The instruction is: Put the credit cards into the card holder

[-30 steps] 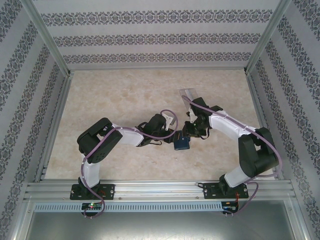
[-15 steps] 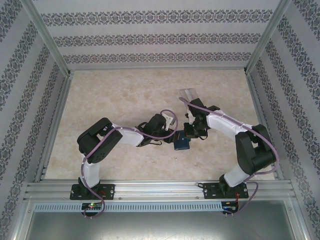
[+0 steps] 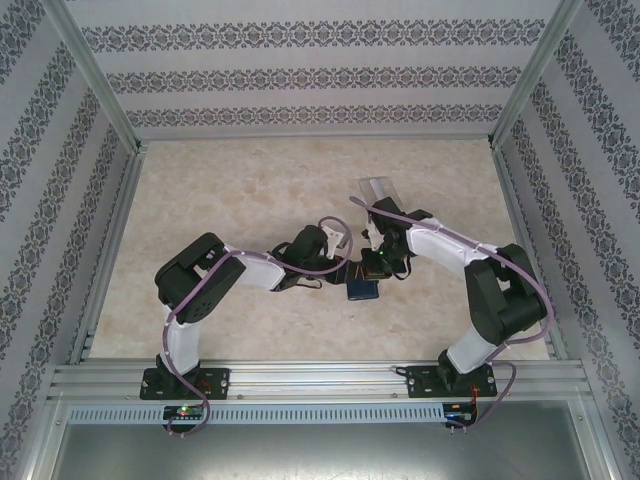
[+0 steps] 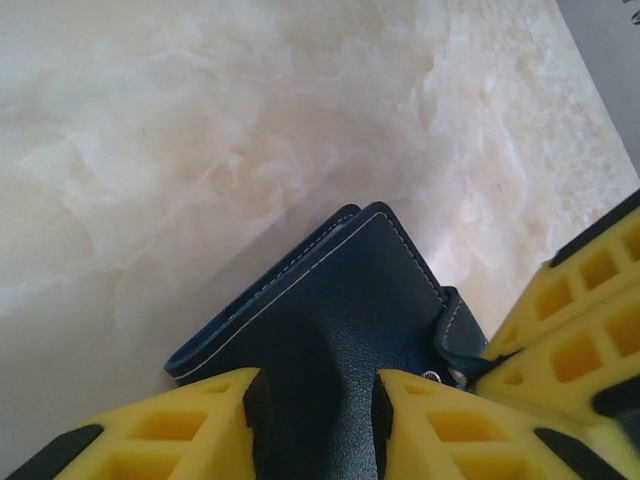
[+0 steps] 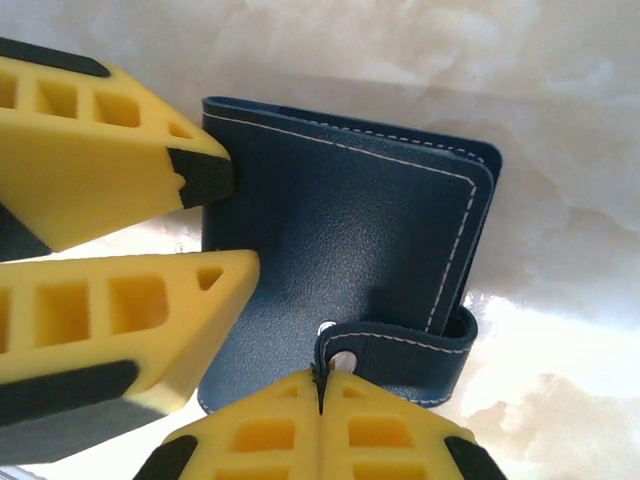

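I see the card holder (image 3: 362,290) folded closed a little right of the middle of the surface (image 3: 230,190), nearer the near edge. My left gripper (image 4: 313,405) is part open, both yellow fingertips on or just over the holder's upper face. My right gripper (image 5: 320,400) has its fingers pressed together, tips right at the end of the clasp tab (image 5: 400,345); I cannot tell whether the tab is caught between them. A clear plastic case (image 3: 378,188) lies toward the far edge.
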Available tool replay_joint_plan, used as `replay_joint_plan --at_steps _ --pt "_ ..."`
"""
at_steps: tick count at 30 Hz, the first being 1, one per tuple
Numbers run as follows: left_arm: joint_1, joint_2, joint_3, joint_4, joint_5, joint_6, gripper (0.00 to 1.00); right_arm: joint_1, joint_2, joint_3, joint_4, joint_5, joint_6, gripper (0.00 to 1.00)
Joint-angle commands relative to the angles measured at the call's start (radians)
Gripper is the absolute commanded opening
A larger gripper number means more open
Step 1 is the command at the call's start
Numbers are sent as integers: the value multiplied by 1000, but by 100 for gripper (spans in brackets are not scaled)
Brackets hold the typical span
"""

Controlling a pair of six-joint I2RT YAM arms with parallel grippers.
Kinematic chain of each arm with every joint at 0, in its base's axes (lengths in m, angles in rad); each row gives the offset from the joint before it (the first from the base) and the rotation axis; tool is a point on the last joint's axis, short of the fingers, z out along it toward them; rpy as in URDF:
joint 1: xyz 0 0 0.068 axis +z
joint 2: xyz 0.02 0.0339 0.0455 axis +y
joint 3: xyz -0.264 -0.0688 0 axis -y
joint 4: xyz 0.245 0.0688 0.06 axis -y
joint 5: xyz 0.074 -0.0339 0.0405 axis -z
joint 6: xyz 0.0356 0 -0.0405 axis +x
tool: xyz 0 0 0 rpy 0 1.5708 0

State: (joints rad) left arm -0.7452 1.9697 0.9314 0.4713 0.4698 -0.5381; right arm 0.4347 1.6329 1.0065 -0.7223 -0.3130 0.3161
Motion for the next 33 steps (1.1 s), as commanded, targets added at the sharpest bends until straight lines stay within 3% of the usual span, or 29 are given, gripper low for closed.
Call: replay_joint_plan --at_steps 1,16,33 --pt "22 87 -46 -87 11 -37 37 5 34 26 -25 -35 -17 0" --pt "32 86 -65 -55 30 -51 35 16 68 27 -27 -20 -9 0" --pt "36 83 -73 -38 39 -57 35 22 211 47 -61 43 24 0"
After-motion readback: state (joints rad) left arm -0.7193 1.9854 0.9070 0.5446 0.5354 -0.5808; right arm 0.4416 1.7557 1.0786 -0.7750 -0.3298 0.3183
